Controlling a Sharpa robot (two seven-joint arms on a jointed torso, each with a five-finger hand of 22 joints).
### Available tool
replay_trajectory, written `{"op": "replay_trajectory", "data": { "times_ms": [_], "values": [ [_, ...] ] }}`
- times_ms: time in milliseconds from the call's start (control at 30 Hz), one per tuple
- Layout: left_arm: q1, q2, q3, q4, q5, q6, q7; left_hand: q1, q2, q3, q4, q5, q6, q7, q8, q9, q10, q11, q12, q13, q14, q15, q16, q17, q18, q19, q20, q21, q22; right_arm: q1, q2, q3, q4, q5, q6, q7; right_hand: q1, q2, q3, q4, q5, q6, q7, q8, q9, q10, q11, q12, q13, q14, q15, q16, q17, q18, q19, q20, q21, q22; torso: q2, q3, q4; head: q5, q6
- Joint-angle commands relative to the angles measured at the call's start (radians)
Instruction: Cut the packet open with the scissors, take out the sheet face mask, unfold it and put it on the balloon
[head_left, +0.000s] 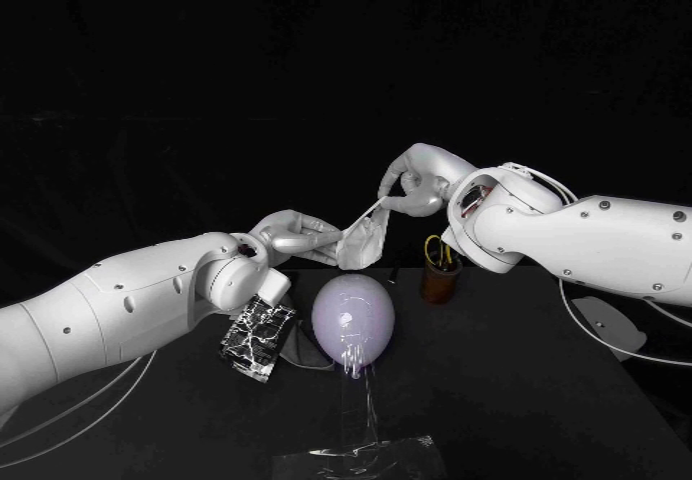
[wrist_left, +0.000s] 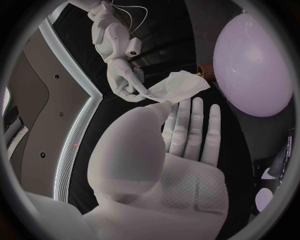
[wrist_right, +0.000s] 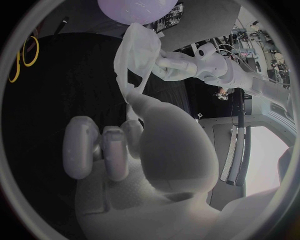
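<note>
Both hands hold the sheet face mask (head_left: 361, 240) in the air, above and just behind the balloon (head_left: 355, 310) and apart from it. The left hand (head_left: 296, 236) is at the mask's lower edge and pinches it between the thumb and a finger. In the left wrist view its other fingers (wrist_left: 197, 130) lie straight, pointing toward the mask (wrist_left: 178, 86). The right hand (head_left: 411, 185) is higher and pinches a narrow upper corner of the mask between thumb and fingertips, with its remaining fingers (wrist_right: 81, 147) curled in. In the right wrist view the mask (wrist_right: 140, 50) stretches from that pinch across to the left hand (wrist_right: 172, 67). It hangs crumpled between the two grips, not spread flat. The balloon stands upright on a clear stand (head_left: 353, 445) on the table (head_left: 548, 400). The packet (head_left: 257, 335) sits beside the balloon, below the left wrist. The scissors (head_left: 437, 250) stand in a brown cup (head_left: 440, 285) behind the balloon.
</note>
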Motion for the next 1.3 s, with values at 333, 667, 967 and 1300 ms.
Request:
{"op": "replay_trajectory", "data": {
  "times_ms": [333,667,967,1300],
  "values": [
    [0.000,0.001,0.000,0.001,0.033,0.006,-0.010,-0.005,-0.047,-0.040,0.001,0.006,0.020,-0.038,0.037,0.073,0.041,-0.008,0.004,0.001,0.028,-0.013,0.000,0.012,0.021,0.008,0.001,-0.005,-0.001,0.001,0.001,0.001,0.002,-0.011,-0.001,-0.001,-0.002,0.010,0.006,-0.001,0.002,0.006,-0.001,0.002,0.001,0.053,-0.026,0.007,0.119,0.104,-0.006,0.004,0.263,-0.018,0.040,-0.001,0.005,0.208,0.000,0.0001,-0.0002,0.000,-0.002],
    [0.000,0.003,0.000,0.004,0.044,-0.004,-0.015,0.024,-0.063,-0.043,-0.026,0.006,0.028,-0.026,0.050,0.085,0.051,-0.018,0.002,0.000,0.030,-0.017,-0.004,0.016,0.027,0.008,0.000,-0.008,-0.001,0.001,0.003,0.001,0.004,-0.011,0.001,-0.001,-0.002,0.010,0.006,-0.001,0.002,0.006,-0.001,0.002,0.001,0.053,-0.026,0.007,0.119,0.104,-0.006,0.004,0.263,-0.018,0.040,-0.001,0.005,0.208,0.000,-0.0001,-0.0002,0.000,-0.003],
    [0.000,0.001,0.000,0.005,0.069,-0.020,-0.016,0.024,-0.064,-0.041,-0.027,0.006,0.035,-0.024,0.057,0.091,0.063,-0.021,0.006,0.002,0.036,-0.020,-0.006,0.019,0.031,0.012,0.001,-0.007,0.000,0.001,0.000,0.001,0.004,-0.011,0.002,-0.002,-0.002,0.010,0.006,-0.001,0.002,0.006,-0.001,0.002,0.001,0.053,-0.026,0.007,0.119,0.104,-0.006,0.004,0.263,-0.018,0.040,-0.001,0.005,0.208,0.000,-0.0002,0.0002,0.001,-0.003],
    [0.000,0.001,0.000,0.005,0.082,-0.012,-0.016,-0.044,-0.016,-0.043,0.049,0.006,0.013,-0.034,0.063,0.107,0.061,-0.008,-0.003,0.000,0.030,-0.014,-0.012,0.023,0.025,0.013,0.002,-0.010,-0.001,0.001,-0.001,0.001,0.004,-0.011,0.004,-0.001,-0.002,0.010,0.006,-0.001,0.002,0.006,-0.001,0.002,0.001,0.053,-0.026,0.007,0.119,0.104,-0.006,0.004,0.263,-0.018,0.040,-0.001,0.005,0.208,0.000,0.0000,0.0001,0.001,-0.001]
  ]
}}
